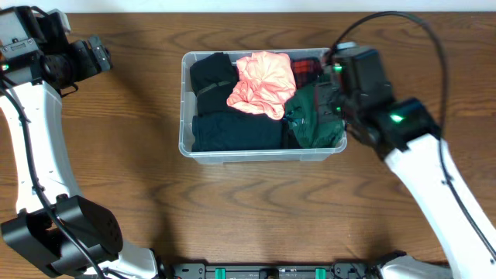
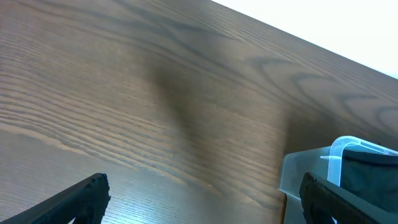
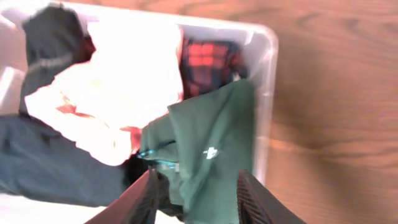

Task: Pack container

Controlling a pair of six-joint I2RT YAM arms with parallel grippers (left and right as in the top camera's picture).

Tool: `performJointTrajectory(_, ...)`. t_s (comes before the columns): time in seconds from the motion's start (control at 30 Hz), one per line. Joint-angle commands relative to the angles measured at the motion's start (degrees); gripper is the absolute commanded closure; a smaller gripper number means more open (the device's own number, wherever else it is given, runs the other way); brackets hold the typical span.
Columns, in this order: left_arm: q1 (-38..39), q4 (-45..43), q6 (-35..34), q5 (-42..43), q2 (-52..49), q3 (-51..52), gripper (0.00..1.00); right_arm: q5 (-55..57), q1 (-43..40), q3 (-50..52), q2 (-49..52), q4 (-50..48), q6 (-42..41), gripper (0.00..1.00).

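The clear plastic container (image 1: 186, 146) stands mid-table, filled with clothes: a pink garment (image 1: 262, 81), black pieces (image 1: 213, 77), a dark navy piece (image 1: 232, 132), red plaid (image 1: 308, 68) and a green garment (image 1: 314, 116) at its right end. My right gripper (image 3: 198, 177) hovers over that right end. Its fingers stand apart, with the green garment (image 3: 211, 143) lying just beyond them in the container (image 3: 267, 74). My left gripper (image 2: 205, 186) is wide open over bare wood at the far left, holding nothing. A corner of the container (image 2: 305, 171) shows at its right.
The wooden table (image 1: 139, 194) spreads around the container on all sides. The left arm's base (image 1: 62, 232) sits at the front left, and the right arm (image 1: 434, 170) reaches in from the front right.
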State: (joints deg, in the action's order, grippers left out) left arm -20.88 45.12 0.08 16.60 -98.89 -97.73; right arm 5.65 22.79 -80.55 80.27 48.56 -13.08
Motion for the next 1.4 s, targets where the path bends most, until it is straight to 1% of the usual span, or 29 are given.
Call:
performJointTrajectory(0.0,0.0,0.0,0.8,0.7,0.4,0.1,0.02,0.1,-4.4,0.0,-0.6,1.4,-0.5,0.54)
performJointTrajectory(0.07,0.0,0.0,0.8,0.7,0.4,0.1,0.02,0.1,-7.6,0.0,-0.9,2.5,-1.8,0.50)
performJointTrajectory(0.27,0.0,0.0,0.8,0.7,0.4,0.1,0.02,-0.1,-18.8,0.0,-0.9,3.3,-2.1,0.16)
performJointTrajectory(0.3,0.0,0.0,0.8,0.7,0.4,0.1,0.02,-0.1,-20.9,0.0,-0.9,3.0,-2.1,0.08)
performJointTrajectory(0.33,0.0,0.0,0.8,0.7,0.4,0.1,0.02,-0.1,-22.6,0.0,-0.9,2.8,-2.1,0.03)
performJointTrajectory(0.37,0.0,0.0,0.8,0.7,0.4,0.1,0.02,-0.1,-24.3,0.0,-0.8,2.6,-2.1,0.01)
performJointTrajectory(0.47,0.0,0.0,0.8,0.7,0.4,0.1,0.02,-0.1,-29.9,0.0,-0.8,1.8,-2.2,0.01)
performJointTrajectory(0.67,0.0,0.0,0.8,0.7,0.4,0.1,0.02,-0.1,-39.4,0.0,-0.8,1.6,-5.0,0.01)
performJointTrajectory(0.8,0.0,-3.0,0.7,0.8,0.4,0.1,0.02,-0.1,-43.0,0.0,-0.8,1.6,-4.9,0.01)
performJointTrajectory(0.93,0.0,-4.7,0.6,0.8,0.4,0.1,0.02,-0.1,-43.9,0.0,-0.8,1.6,-4.9,0.01)
performJointTrajectory(1.03,0.0,-8.4,-3.0,0.8,0.4,0.1,0.02,-0.1,-43.8,0.0,-0.8,1.6,-4.9,0.01)
performJointTrajectory(1.07,0.0,-8.8,-3.1,0.7,0.4,0.1,0.02,-0.1,-43.8,0.0,-0.8,1.6,-4.9,0.01)
performJointTrajectory(1.37,0.0,-8.2,-3.1,0.7,0.4,0.1,0.02,-0.1,-43.8,0.0,-0.8,1.6,-4.9,0.01)
